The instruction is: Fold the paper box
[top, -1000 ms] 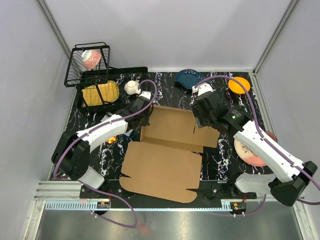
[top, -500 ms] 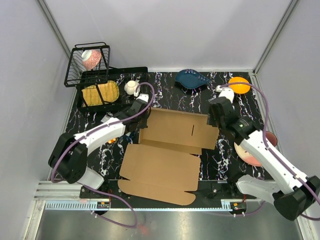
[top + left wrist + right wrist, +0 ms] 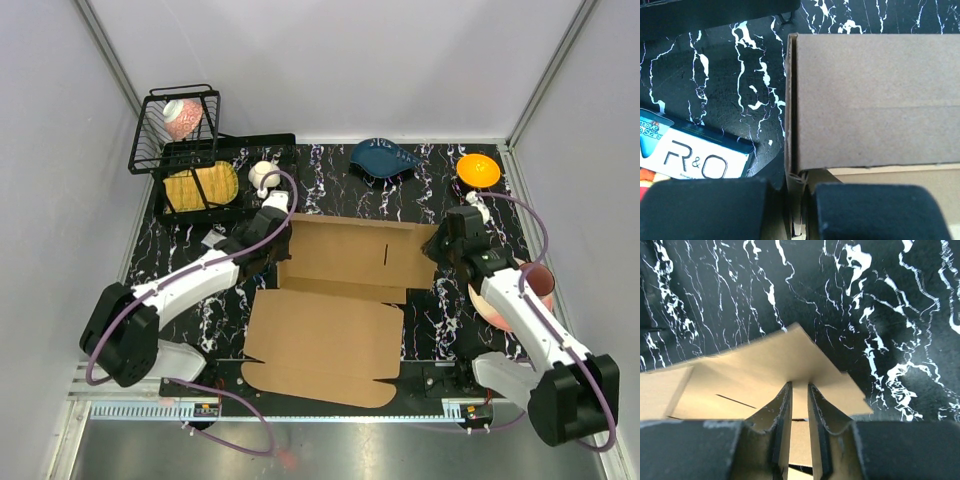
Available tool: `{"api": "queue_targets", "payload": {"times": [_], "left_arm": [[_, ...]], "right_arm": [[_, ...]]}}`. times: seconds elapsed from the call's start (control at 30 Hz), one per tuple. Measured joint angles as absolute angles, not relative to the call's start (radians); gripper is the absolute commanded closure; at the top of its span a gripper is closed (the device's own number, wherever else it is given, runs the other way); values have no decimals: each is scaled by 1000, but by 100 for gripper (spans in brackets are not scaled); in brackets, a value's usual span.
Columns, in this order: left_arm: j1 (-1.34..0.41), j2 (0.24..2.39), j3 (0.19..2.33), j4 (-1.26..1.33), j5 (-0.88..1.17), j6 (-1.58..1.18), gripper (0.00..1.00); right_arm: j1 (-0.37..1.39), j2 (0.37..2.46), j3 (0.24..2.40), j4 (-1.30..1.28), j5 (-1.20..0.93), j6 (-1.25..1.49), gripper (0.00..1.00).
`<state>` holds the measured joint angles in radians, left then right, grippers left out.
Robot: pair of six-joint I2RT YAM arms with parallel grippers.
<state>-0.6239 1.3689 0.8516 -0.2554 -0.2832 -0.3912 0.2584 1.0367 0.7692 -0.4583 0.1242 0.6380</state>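
The paper box (image 3: 330,335) is a brown cardboard sheet lying open on the black marbled table, its far panel (image 3: 350,250) folded up. My left gripper (image 3: 272,252) is at that panel's left end. In the left wrist view it (image 3: 800,205) is shut on a folded side flap, beside the panel (image 3: 875,100). My right gripper (image 3: 440,250) is at the panel's right end. In the right wrist view its fingers (image 3: 799,390) stand almost together, tips against the cardboard (image 3: 765,365), with nothing clearly held.
A black wire rack (image 3: 175,125) with a pink bowl and a black tray (image 3: 250,145) with a yellow item stand far left. A white teapot (image 3: 263,175), blue dish (image 3: 385,157), orange bowl (image 3: 478,168) and pink plate (image 3: 512,300) ring the box. A printed packet (image 3: 690,155) lies left.
My right gripper came down from over the far panel to its right end. My left gripper shifted slightly left and back along the left end. The far panel now looks square and raised.
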Motion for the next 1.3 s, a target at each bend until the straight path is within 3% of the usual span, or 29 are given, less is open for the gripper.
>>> {"api": "queue_targets", "payload": {"times": [0.17, 0.27, 0.3, 0.43, 0.53, 0.7, 0.87, 1.07, 1.3], "left_arm": [[-625, 1328, 810, -204, -284, -385, 100], [-628, 1319, 805, -198, -288, -381, 100], [-629, 1319, 805, -196, -289, -381, 100], [-630, 1348, 841, -228, -292, -381, 100], [-634, 1394, 891, -270, -295, -380, 100], [-636, 1456, 950, -337, -303, -373, 100], [-636, 1496, 1009, -411, -303, -364, 100], [-635, 1525, 1081, -469, -293, -347, 100], [-635, 1525, 1086, -484, -291, -332, 100]], "right_arm": [[233, 1102, 734, -408, 41, 657, 75], [219, 1112, 734, -397, 16, 656, 67], [217, 1105, 735, -396, 14, 651, 57], [215, 1021, 786, -452, 18, 599, 34], [215, 971, 929, -533, 19, 507, 26], [226, 963, 1179, -629, 4, 337, 24], [353, 1015, 1291, -752, 18, 179, 24], [545, 1112, 1275, -870, 78, 38, 27], [597, 1121, 1195, -890, 229, -21, 28]]}}
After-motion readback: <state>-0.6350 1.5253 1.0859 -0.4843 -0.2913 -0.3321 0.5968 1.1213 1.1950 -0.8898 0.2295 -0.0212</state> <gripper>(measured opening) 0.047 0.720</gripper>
